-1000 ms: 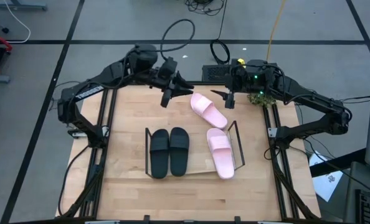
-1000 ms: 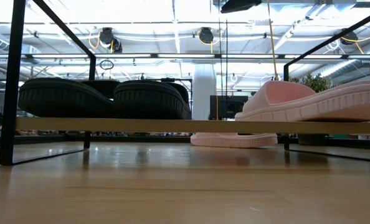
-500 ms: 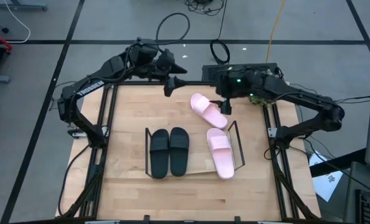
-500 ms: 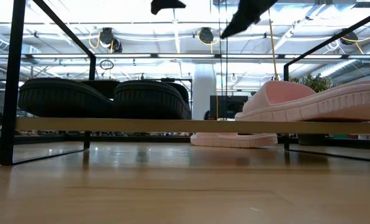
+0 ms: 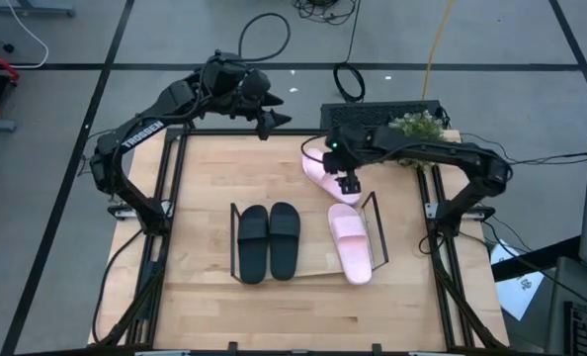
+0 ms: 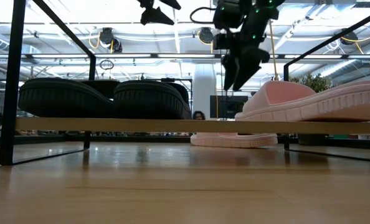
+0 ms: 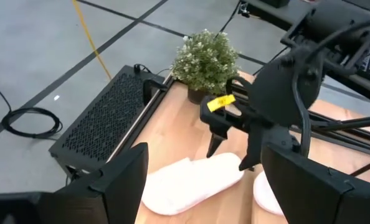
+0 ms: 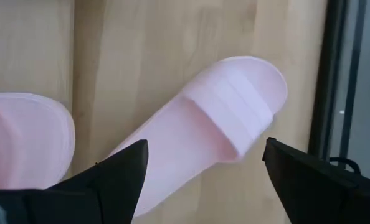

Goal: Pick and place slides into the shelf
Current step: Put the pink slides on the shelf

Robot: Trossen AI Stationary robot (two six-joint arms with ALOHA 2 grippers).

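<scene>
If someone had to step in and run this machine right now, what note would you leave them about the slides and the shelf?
Right claw: open, empty, above the loose pink slide on the table behind the shelf.
Left claw: open, empty, raised by the table's back edge, waiting.
Done: both black slides sit side by side on the shelf; one pink slide is on its right end, at a slight angle.
Left: grasp the loose pink slide and set it in the gap between the black pair and the shelved pink one.
</scene>
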